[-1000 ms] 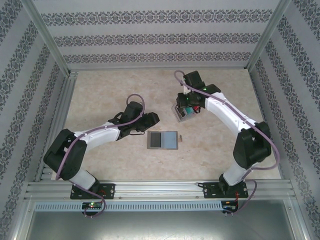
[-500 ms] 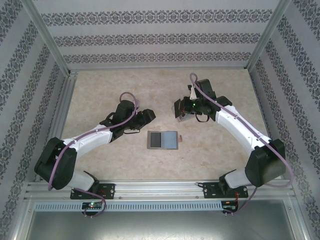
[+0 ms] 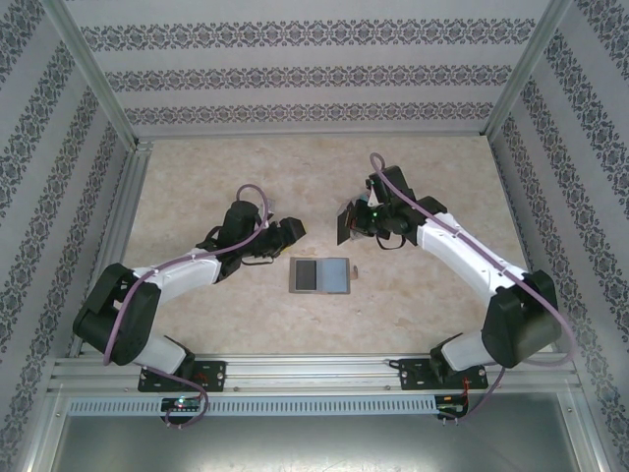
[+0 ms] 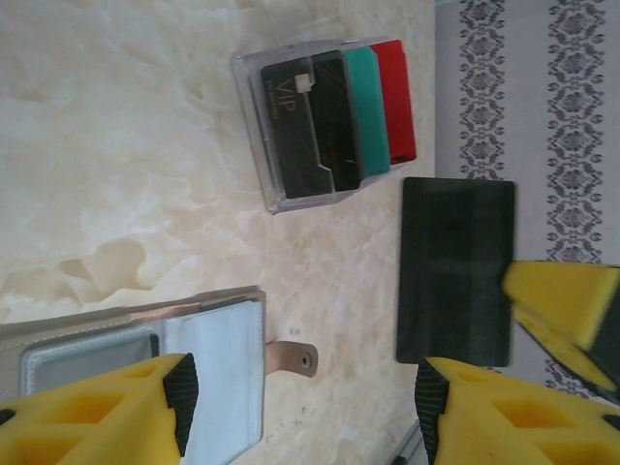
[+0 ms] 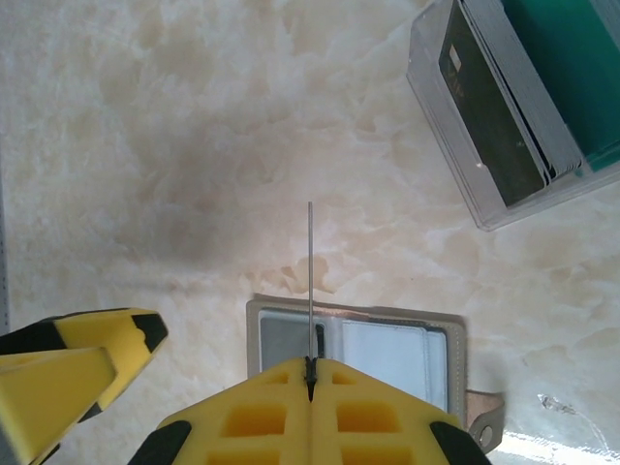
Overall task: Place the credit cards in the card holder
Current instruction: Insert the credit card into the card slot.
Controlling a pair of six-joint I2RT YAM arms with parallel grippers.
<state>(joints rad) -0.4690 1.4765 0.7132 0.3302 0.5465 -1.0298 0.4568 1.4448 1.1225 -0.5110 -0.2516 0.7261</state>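
Since the card [image 4: 455, 271] is thin, stiff, light & slick, we'd grip it by a long edge. R gripper [image 5: 310, 366] is clamped tight on it, edge-on, just beyond the open holder [image 5: 387, 354]. L gripper [image 4: 300, 407] gapes partway, empty, by holder's far-left corner. Other cards [image 4: 373, 107] sit in box [image 4: 250, 116].
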